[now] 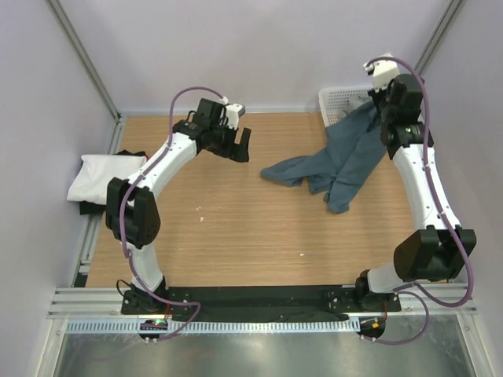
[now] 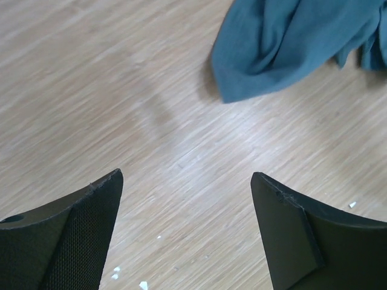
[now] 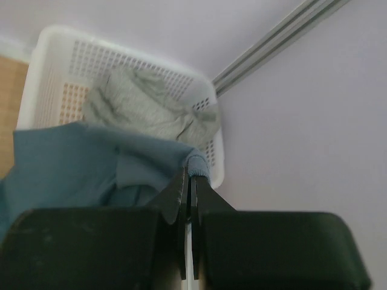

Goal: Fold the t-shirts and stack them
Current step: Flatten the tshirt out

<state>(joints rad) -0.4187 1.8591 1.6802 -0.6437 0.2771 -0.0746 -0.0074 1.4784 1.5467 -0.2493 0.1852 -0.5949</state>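
Hovering over the upper middle part of the table [image 1: 236, 236] in the top view, the left gripper [image 1: 240, 145] has its jaws wide apart and carries nothing. At the far right the raised right gripper [image 1: 376, 98] is clamped on the slate-blue t-shirt [image 1: 338, 161], which hangs from it and trails, crumpled, onto the wood toward the middle; the wrist hides the pinch itself. The white mesh basket [image 1: 334, 98] is mostly covered by that arm and the cloth. At the table's left edge the white t-shirt [image 1: 106, 177] lies folded on the black t-shirt [image 1: 88, 207], of which only slivers show.

From the left wrist, the two dark fingers [image 2: 78, 229] stand well apart above bare wood. One corner of the blue shirt [image 2: 278, 42] is cut off by the top edge. Small white specks [image 2: 143, 284] lie near the bottom.

From the right wrist, the jaws are pressed together on a rolled blue edge [image 3: 198, 166]. Behind it, the grey-green t-shirt [image 3: 139, 103] lies bunched in the basket [image 3: 60, 48], partly hidden by blue cloth.
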